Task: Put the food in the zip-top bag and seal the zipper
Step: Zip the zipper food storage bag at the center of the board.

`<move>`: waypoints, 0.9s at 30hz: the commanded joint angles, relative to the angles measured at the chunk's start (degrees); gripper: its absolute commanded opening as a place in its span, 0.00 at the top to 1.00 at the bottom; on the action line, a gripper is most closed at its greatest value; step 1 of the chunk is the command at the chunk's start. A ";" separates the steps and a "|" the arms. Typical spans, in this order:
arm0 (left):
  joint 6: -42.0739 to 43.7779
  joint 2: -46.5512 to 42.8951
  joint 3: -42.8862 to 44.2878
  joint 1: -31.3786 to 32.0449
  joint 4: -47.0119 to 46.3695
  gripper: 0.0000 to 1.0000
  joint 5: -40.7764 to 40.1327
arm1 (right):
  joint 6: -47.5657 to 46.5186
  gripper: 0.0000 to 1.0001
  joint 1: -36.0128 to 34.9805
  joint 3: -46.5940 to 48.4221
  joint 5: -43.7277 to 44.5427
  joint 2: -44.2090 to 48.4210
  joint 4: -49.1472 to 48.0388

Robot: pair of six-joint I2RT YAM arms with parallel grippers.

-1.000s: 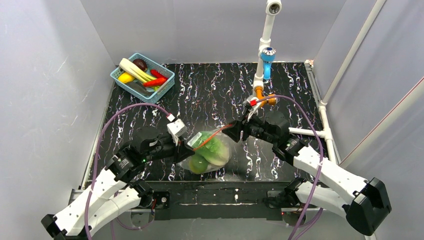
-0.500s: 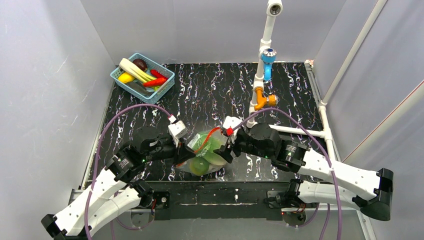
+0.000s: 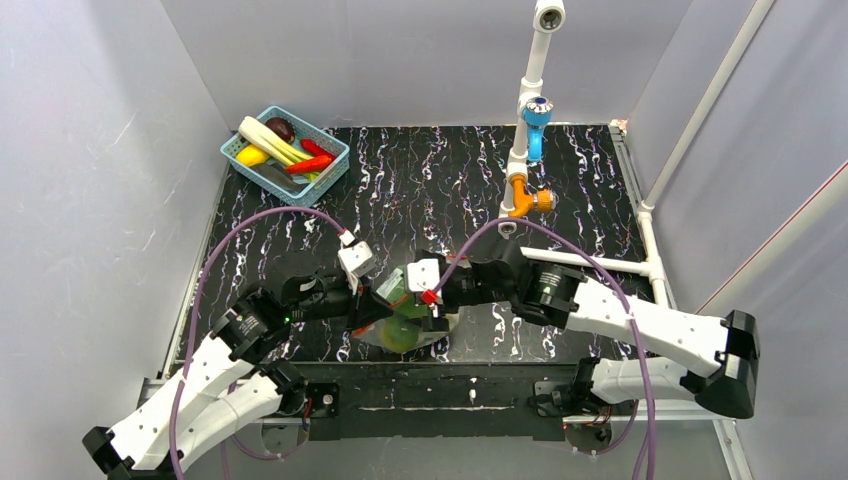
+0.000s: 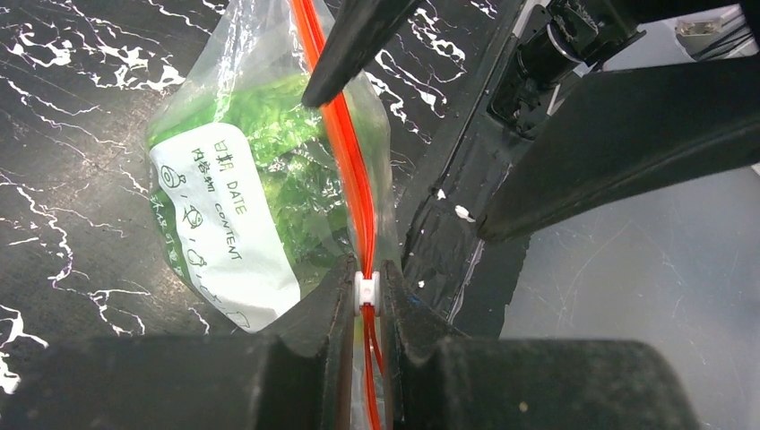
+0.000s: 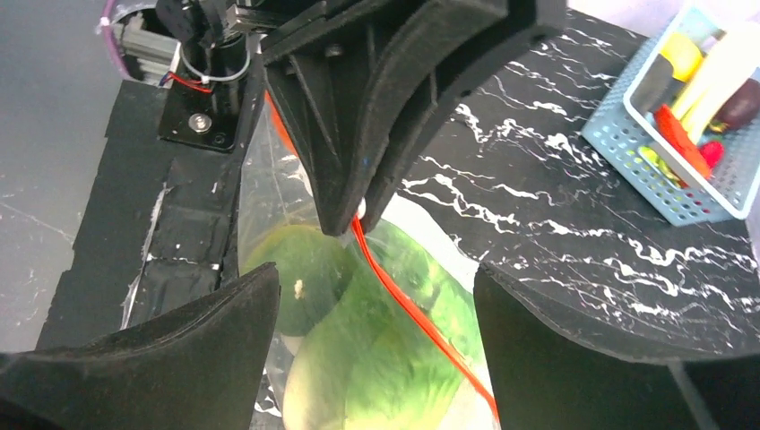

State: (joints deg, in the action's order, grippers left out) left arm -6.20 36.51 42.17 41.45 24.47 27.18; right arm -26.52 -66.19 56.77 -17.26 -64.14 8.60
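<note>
Left wrist view: zipper (image 4: 346,152) pinched by left gripper (image 4: 368,288); right gripper (image 5: 375,287) spread wide, straddling the zip-top bag (image 5: 341,358)

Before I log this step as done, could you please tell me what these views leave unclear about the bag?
Garlic-like piece: seen nowhere; lettuce and label screen the zip-top bag in left wrist view, left gripper and right gripper partly cover it from above.
Zipper: far end cut by top edge, left wrist view; cut by bottom edge, right wrist view.
</note>
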 commanded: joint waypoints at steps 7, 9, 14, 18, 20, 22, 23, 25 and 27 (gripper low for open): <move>-0.39 -0.45 3.21 0.01 0.72 1.00 2.23 | -7.53 0.36 -0.26 7.60 -6.47 -6.10 7.55; -0.46 -0.69 3.35 -0.02 1.00 1.00 2.43 | -7.88 0.38 -0.25 7.04 -5.29 -5.89 7.49; -0.80 -0.87 3.41 0.02 0.93 1.00 2.92 | -8.25 0.47 -0.25 6.84 -4.16 -6.88 7.21; -1.00 -0.42 3.85 0.00 0.89 1.00 3.42 | -8.14 0.54 -0.25 7.73 -3.57 -8.48 6.83; -1.14 -0.18 4.09 -0.03 0.84 1.00 3.62 | -7.78 0.58 -0.26 8.39 -3.42 -9.33 6.32; -1.23 0.02 4.23 -0.03 0.85 1.00 3.74 | -7.62 0.61 -0.25 8.71 -3.40 -9.72 5.81; -1.35 0.03 4.31 -0.02 0.89 1.00 3.76 | -7.65 0.62 -0.25 8.85 -3.40 -9.81 5.67; -1.44 -0.03 4.32 -0.03 0.93 1.00 3.76 | -7.41 0.76 -0.25 9.05 -2.34 -9.96 5.42; -1.45 -0.50 4.24 0.02 1.31 1.00 3.31 | -7.45 0.89 -0.26 8.49 -0.25 -9.57 5.08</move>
State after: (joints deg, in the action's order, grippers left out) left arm -7.16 36.82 43.99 41.45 25.82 29.04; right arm -33.87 -66.19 63.13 -20.43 -74.13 16.05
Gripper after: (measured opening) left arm 0.087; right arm 0.197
